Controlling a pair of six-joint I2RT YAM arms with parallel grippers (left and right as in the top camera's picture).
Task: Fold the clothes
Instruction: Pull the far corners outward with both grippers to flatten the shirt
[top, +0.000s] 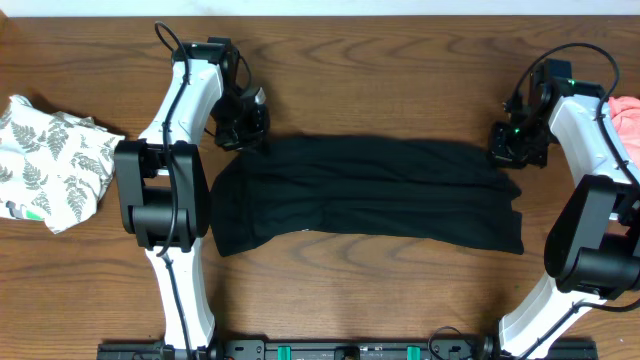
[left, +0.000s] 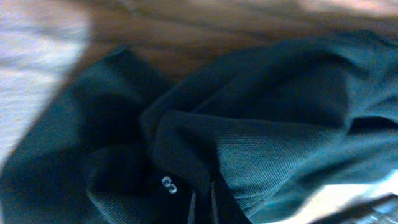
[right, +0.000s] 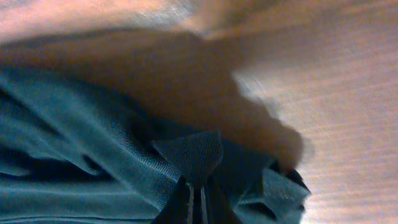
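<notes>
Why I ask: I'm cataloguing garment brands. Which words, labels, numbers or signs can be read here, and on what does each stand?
No text can be read in any view.
On the black garment, left wrist view: a small white mark, two rounded shapes, too blurred to read.
On the fern-print garment, overhead view: leaf pattern only, no lettering to be made out.

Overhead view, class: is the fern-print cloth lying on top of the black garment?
No: the fern-print cloth lies off to the side, apart from the black garment, not touching it.
</notes>
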